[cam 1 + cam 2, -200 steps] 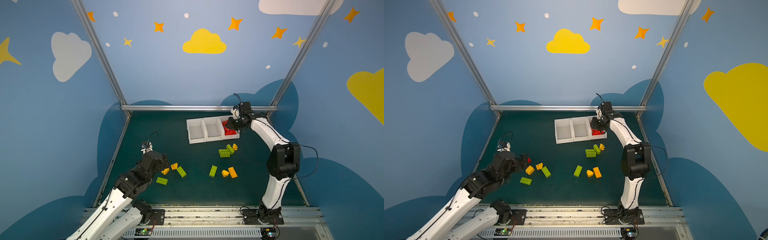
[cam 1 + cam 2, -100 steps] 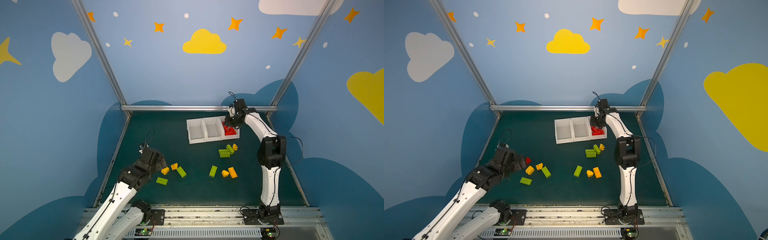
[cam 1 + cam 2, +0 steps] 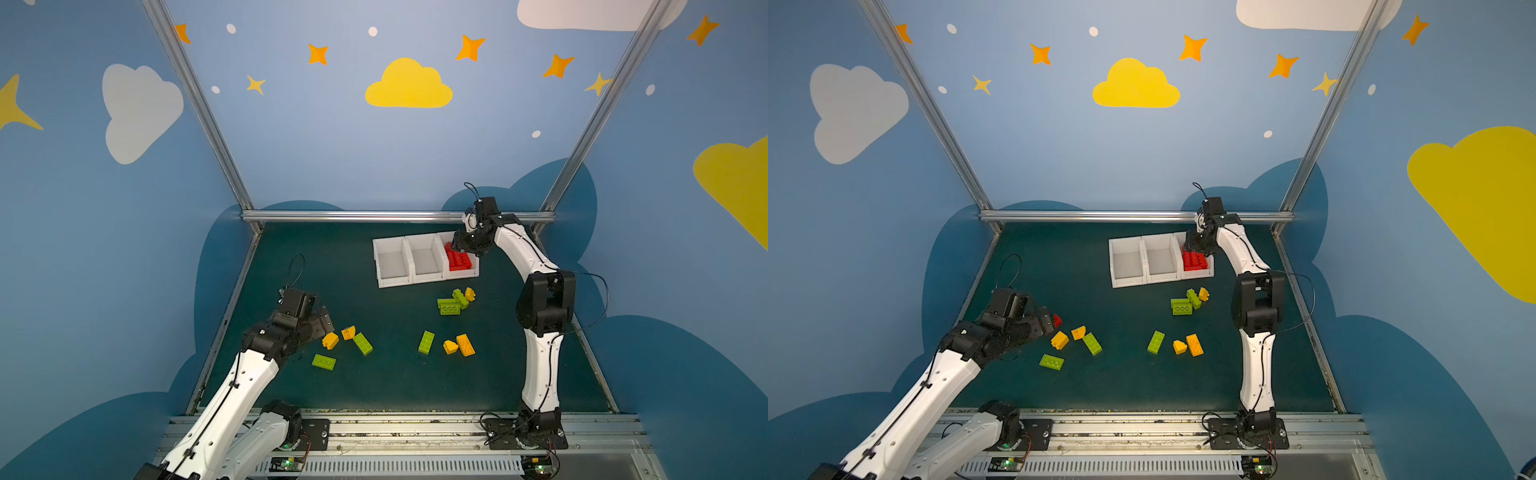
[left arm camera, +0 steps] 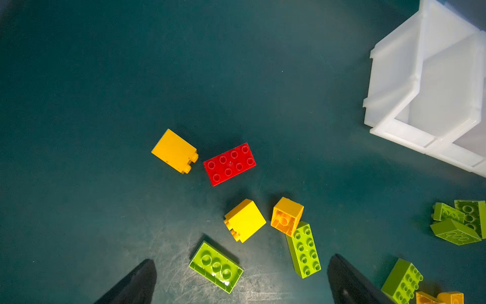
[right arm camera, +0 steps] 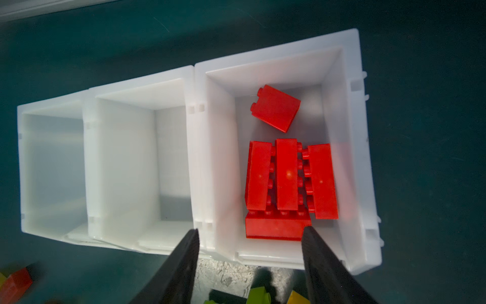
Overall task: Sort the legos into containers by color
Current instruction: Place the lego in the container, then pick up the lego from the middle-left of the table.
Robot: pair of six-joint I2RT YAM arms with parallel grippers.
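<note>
Three joined white bins (image 3: 395, 283) sit in a row right of centre in both top views, toward the back of the green mat (image 3: 374, 395). The rightmost bin (image 5: 276, 54) holds five red bricks (image 5: 286, 173). Three long ones lie side by side on their sides, one long one lies across their ends, and a small square one sits apart near the far wall.

Over that bin's near rim hangs the right gripper (image 5: 250, 229), jaws partly apart with nothing between them. One fingertip (image 5: 311, 244) overlaps the nearest brick's corner, and whether it touches is unclear.

At lower left of the top views the left gripper (image 4: 242, 258) is well above the mat, jaws spread wide, gripping nothing. Ahead of it a loose red 2x4 brick (image 4: 229, 163) lies studs up on the mat, with a yellow brick (image 4: 173, 151) just beside it. Two more yellow pieces (image 4: 246, 219) and two green bricks (image 4: 215, 265) lie nearer the fingers.

A green cluster (image 3: 451, 305) sits just below the bins. Another green brick (image 3: 426, 342) and two yellow ones lie lower centre.
</note>
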